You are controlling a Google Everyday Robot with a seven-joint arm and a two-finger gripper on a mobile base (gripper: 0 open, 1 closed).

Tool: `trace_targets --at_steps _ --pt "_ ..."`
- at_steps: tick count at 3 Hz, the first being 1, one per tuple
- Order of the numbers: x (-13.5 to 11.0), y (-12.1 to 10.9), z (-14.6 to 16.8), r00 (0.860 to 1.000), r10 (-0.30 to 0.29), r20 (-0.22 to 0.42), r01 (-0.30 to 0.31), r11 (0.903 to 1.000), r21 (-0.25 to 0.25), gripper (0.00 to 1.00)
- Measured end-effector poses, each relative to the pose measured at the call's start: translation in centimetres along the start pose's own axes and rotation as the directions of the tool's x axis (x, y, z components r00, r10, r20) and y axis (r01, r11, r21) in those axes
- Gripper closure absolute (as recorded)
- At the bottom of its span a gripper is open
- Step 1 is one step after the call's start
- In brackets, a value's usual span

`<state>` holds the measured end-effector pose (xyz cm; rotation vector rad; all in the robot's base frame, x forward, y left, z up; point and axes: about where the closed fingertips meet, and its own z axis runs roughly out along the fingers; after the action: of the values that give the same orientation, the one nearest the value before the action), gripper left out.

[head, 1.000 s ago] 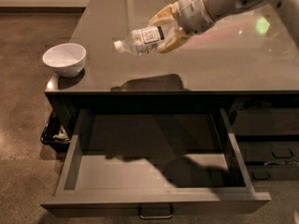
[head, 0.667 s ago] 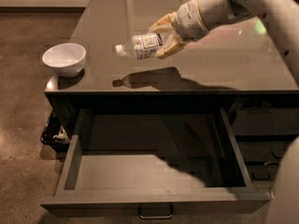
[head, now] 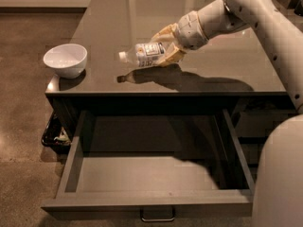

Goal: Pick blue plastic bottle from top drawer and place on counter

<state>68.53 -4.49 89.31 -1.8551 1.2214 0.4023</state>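
Clenching the jaws of the gripper on the bottle, over the front middle of the bench. Holding it sideways just above the glossy top, cap pointing toward the bowl at the bench's front corner. Showing the drawer standing open below

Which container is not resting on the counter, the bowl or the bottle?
The bottle: the gripper holds it on its side above the counter, while the bowl stands on the counter's corner.
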Motion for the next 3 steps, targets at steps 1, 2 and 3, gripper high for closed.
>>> trace_targets --at_steps 1,2,3 --pt "0.93 0.32 0.87 0.999 0.033 -0.008 -0.034 0.9987 -0.037 1.00" --pt "1.59 0.72 1.69 0.998 0.061 -0.006 -0.061 0.9953 -0.075 1.00" --pt "1.60 0.74 1.71 0.998 0.061 -0.006 -0.061 0.9951 -0.077 0.81"
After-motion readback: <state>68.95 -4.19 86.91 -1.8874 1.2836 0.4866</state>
